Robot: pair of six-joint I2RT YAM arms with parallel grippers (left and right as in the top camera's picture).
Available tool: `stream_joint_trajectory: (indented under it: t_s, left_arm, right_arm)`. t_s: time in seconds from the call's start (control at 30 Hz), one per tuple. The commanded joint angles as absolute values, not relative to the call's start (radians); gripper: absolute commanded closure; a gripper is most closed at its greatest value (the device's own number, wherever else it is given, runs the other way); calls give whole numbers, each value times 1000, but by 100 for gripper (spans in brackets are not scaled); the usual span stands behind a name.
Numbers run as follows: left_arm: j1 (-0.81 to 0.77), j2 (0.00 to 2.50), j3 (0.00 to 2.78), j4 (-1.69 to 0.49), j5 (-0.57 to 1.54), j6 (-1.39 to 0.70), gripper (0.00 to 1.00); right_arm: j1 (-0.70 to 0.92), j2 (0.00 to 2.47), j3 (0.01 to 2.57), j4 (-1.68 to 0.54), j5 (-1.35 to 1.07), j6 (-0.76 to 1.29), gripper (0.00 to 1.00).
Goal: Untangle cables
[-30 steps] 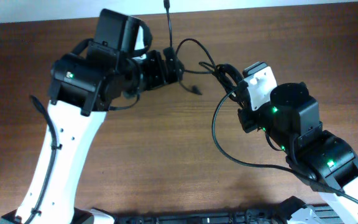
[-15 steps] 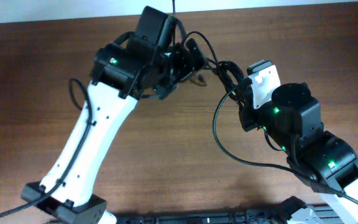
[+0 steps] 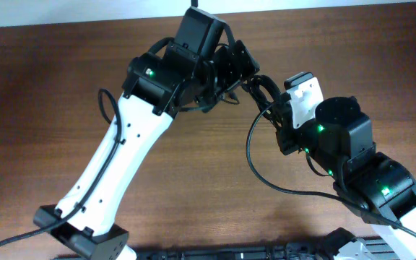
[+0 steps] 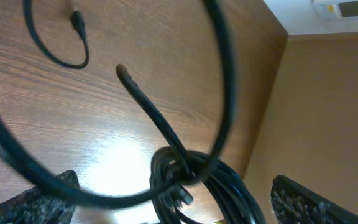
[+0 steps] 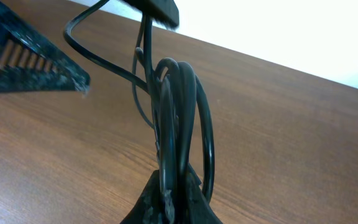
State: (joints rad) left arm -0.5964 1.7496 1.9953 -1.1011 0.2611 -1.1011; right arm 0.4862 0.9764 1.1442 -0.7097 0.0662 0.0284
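Right wrist: cables (image 5: 179, 124) coiled upright in clamped right pincer (image 5: 169, 199); left pincer (image 4: 173, 180) apart, seemingly around them.

Left arm (image 3: 114, 173): white link angled up from the near-left base, wrist bent rightward. Left gripper (image 3: 243, 63): fingers (image 4: 45, 202) spread wide. Right arm (image 3: 367, 180): reaches inward from the near-right corner. Right gripper (image 5: 168, 196): pinched on the cables (image 5: 180, 106).

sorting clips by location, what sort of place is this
Likely a robotics lab or office bench: a wood-grain table, a left arm and right arm at tangled cables, a plain wall behind.
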Motion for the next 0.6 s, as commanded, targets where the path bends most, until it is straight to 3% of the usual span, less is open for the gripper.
stream_joint_trajectory:
  t_s: [0.0, 0.5, 0.57]
  left_arm:
    - [-603, 1771, 2010, -1104, 254, -1113, 1]
    - [-603, 1808, 2010, -1111, 222, -1132, 0]
    - [-603, 1810, 2010, -1111, 224, -1132, 24]
  right_arm:
    - [491, 950, 1158, -691, 56, 43, 96]
    - [491, 878, 1158, -665, -16, 43, 96]
    - [491, 878, 1158, -665, -16, 43, 96]
